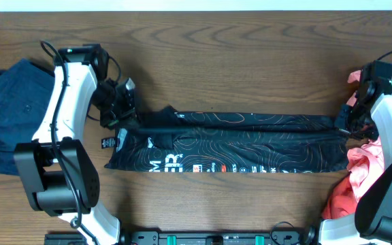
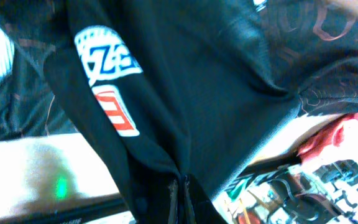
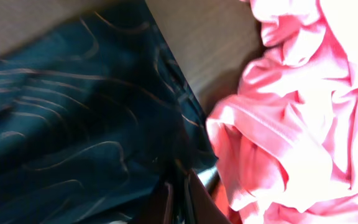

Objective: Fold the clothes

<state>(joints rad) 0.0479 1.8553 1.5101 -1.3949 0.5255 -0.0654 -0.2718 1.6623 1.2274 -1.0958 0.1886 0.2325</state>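
The black jersey (image 1: 237, 139) with thin contour lines and white lettering lies stretched in a long band across the table's middle. My left gripper (image 1: 132, 120) is shut on its left end; in the left wrist view the fingers (image 2: 179, 180) pinch dark cloth (image 2: 185, 74) that bears sponsor logos. At the right end my right gripper (image 1: 343, 128) is shut on the jersey's edge (image 3: 73, 112), its two fingers (image 3: 178, 177) close together with fabric between them. A crumpled coral-pink garment (image 1: 361, 170) lies just right of that hand (image 3: 291, 124).
A dark blue garment (image 1: 9, 116) lies heaped at the table's left edge behind my left arm. The wooden table top (image 1: 250, 61) shows bare behind the jersey. The arms' bases stand along the front edge.
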